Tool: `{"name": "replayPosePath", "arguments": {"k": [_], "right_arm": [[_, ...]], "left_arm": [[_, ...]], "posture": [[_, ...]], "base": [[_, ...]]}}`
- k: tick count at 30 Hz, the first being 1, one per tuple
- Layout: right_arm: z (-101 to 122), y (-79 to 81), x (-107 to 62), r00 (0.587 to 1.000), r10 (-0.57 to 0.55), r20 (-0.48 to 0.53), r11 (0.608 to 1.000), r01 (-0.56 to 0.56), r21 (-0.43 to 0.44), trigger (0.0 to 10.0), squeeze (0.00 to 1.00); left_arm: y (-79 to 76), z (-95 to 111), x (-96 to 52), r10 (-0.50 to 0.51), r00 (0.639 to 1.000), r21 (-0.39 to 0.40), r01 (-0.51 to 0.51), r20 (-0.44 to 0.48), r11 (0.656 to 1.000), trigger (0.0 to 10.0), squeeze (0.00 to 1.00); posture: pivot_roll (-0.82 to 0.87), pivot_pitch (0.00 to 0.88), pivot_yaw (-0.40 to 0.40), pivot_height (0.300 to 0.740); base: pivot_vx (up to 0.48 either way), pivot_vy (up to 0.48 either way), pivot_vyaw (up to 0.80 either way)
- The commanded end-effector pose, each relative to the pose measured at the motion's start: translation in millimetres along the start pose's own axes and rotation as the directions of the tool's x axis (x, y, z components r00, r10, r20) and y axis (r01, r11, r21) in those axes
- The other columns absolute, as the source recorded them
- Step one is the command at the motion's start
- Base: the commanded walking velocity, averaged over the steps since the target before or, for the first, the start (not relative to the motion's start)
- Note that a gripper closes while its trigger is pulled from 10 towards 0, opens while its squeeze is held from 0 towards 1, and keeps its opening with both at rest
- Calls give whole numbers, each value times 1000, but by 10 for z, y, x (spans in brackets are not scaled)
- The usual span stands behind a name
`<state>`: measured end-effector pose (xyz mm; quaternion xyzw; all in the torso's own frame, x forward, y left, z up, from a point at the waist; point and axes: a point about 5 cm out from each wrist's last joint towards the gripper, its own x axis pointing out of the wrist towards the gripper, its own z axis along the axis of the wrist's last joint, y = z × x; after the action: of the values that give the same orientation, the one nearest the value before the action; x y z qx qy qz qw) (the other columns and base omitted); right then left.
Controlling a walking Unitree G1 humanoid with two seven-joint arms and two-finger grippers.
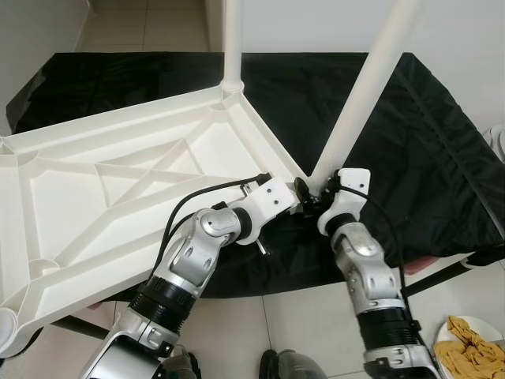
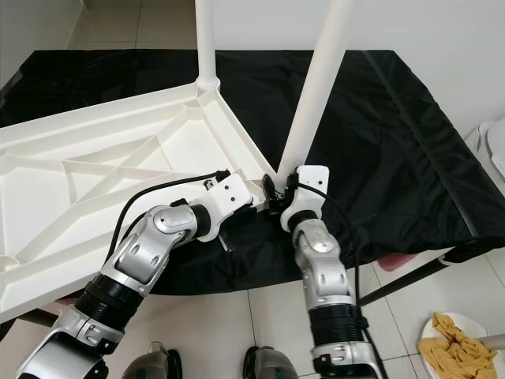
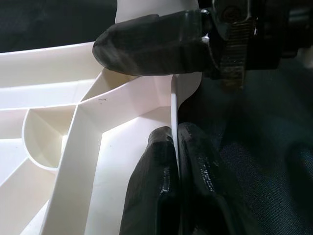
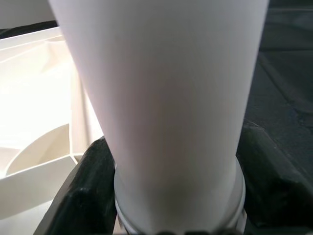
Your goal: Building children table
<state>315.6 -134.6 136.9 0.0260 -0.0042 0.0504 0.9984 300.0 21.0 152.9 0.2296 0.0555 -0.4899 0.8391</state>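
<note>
A: Arm poses?

B: Both bent inward over the black cloth-covered table (image 1: pixel 410 150). Left gripper (image 3: pixel 173 142) clenched on the corner rim of the upturned white plastic tabletop (image 1: pixel 118 197). Right gripper (image 1: pixel 316 193) grasping the base of the white cylindrical table leg (image 1: pixel 367 87).

A: Leg orientation?

B: Foot at the tabletop's near corner, long axis rising and tilted right. A second white leg (image 1: pixel 231 39) stands upright at the far corner.

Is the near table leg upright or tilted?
Tilted: near leg leans right from its corner socket, unlike the vertical far leg. Right gripper clasps its base.
</note>
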Motion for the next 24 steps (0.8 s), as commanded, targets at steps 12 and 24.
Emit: {"name": "replayPosePath", "arguments": {"k": [12, 24], "right_arm": [[-109, -207, -53, 999, 23, -47, 999, -22, 25, 10000, 1000], [62, -533, 5, 962, 271, -10, 960, -271, -65, 10000, 827]], "left_arm": [[-173, 91, 58, -82, 994, -23, 83, 73, 996, 10000, 0], [-183, 102, 61, -82, 994, -21, 84, 77, 996, 10000, 0]], "posture": [[24, 99, -52, 740], [30, 92, -55, 740]], "base": [[0, 0, 0], [0, 0, 0]]}}
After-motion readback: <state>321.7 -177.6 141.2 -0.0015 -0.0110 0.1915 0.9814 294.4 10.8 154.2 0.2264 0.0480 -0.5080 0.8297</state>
